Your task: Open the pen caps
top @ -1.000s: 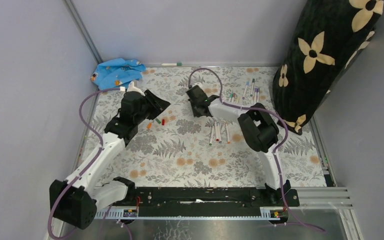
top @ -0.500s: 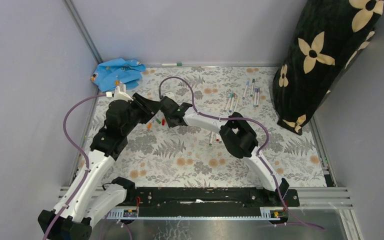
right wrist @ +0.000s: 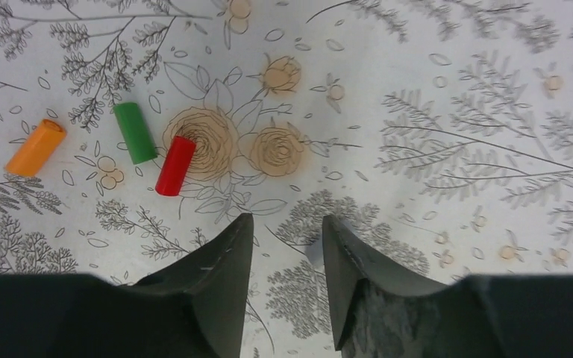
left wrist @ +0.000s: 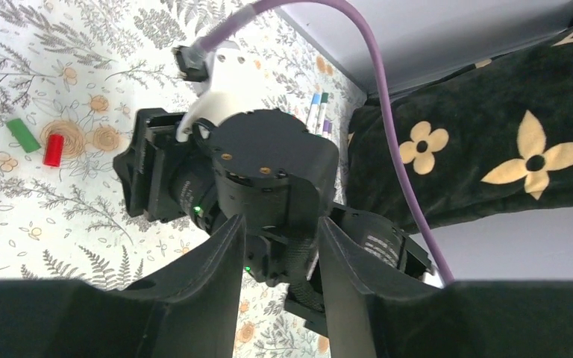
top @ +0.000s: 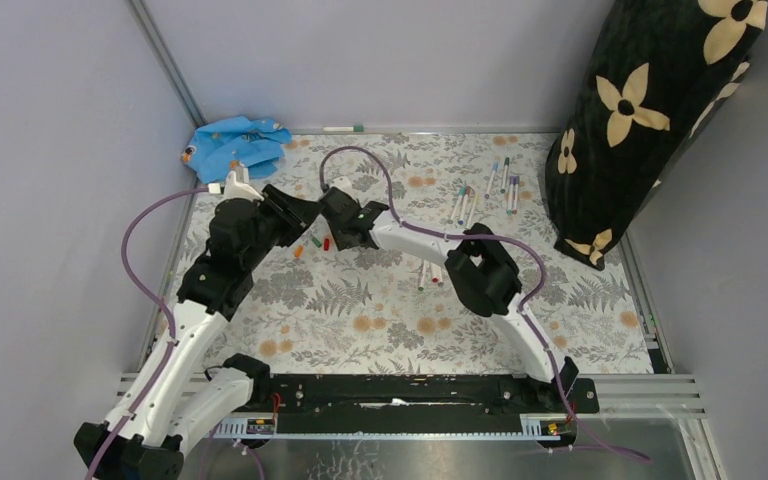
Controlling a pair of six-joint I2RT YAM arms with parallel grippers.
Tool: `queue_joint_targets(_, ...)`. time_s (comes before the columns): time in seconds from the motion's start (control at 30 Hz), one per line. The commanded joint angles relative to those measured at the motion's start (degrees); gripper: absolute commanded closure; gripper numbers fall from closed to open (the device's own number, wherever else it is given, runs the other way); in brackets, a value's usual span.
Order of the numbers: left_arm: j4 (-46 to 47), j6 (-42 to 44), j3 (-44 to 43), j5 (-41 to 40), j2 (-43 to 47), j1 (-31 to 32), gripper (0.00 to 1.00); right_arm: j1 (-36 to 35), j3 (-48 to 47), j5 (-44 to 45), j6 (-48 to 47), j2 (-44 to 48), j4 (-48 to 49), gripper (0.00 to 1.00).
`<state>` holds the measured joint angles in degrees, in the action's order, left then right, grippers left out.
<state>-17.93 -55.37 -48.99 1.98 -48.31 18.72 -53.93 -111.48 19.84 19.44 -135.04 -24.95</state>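
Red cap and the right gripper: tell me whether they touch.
Apart. The right wrist view shows the right gripper open, its fingers short of the red cap, with bare patterned tablecloth between them.

No writing, brand mark or number is showing legibly on the floral-printed white table cover (top: 380, 330), the short coloured plastic pen caps (right wrist: 174, 165) or the thin white-barrelled marker pens (top: 461, 203).

From above, the right arm (top: 480, 272) covered part of the middle pens (top: 423, 272). The far pens (top: 505, 180) were too small to tell capped from bare. The cushion (top: 660, 100) ran off the top edge. In the left wrist view, the right arm filled the centre and blocked the mat (left wrist: 82, 89) behind it.
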Motion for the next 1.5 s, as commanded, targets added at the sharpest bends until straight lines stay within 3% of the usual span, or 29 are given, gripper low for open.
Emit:
queue_joint_targets(0.0,-0.34,0.94,-3.22,-2.47,0.38,0.21,0.52,3.11,2.68,4.06,-0.6,10.06,1.98,0.52)
queue_joint_targets(0.3,2.56,1.18,-3.43,-0.64,-4.31,0.22,0.47,13.3,14.82,6.28,1.03,18.75,4.04,0.47)
queue_joint_targets(0.67,10.22,2.47,-1.9,4.29,-13.84,0.25,0.4,22.22,16.75,5.86,0.91,16.6,2.74,0.46)
queue_joint_targets(1.47,15.84,4.31,-1.38,8.38,-21.45,0.9,0.38,28.53,17.01,2.05,2.88,10.25,2.86,0.46)
